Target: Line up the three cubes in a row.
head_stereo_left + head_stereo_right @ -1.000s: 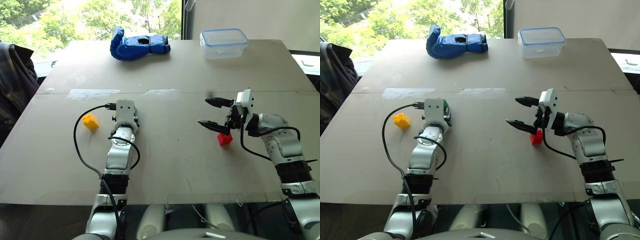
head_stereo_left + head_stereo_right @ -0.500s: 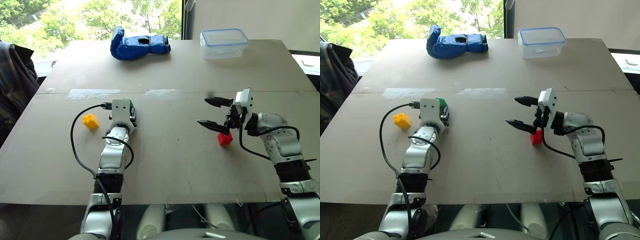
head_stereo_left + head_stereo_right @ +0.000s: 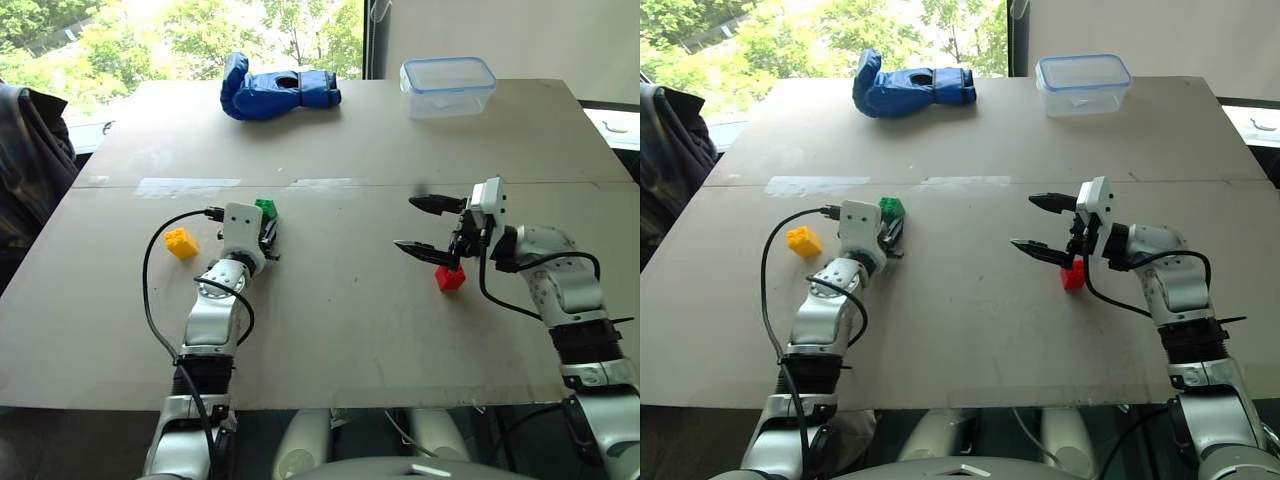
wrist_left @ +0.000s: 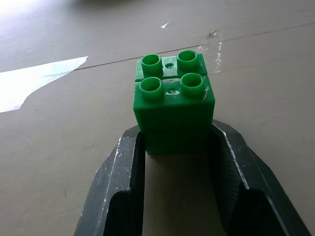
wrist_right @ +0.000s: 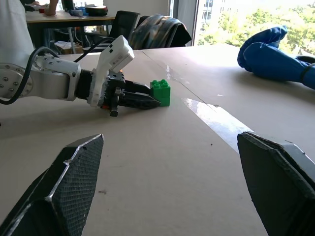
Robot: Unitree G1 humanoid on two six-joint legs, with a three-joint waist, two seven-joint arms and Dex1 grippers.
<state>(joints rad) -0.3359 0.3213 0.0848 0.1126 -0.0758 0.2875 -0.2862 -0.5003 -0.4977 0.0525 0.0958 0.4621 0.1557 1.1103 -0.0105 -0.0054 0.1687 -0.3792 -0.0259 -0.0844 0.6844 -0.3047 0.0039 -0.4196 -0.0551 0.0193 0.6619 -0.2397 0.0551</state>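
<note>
One green cube [image 4: 172,105] between left hand [image 4: 178,147] fingers

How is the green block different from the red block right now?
The green block is pinched between the fingers of the left claw, while the red block sits free on the table, under the right claw, whose fingers are spread wide open above it. The green block sits on the robot's left side near the yellow block; the red one sits on its right side. Both stand on the table.
</note>
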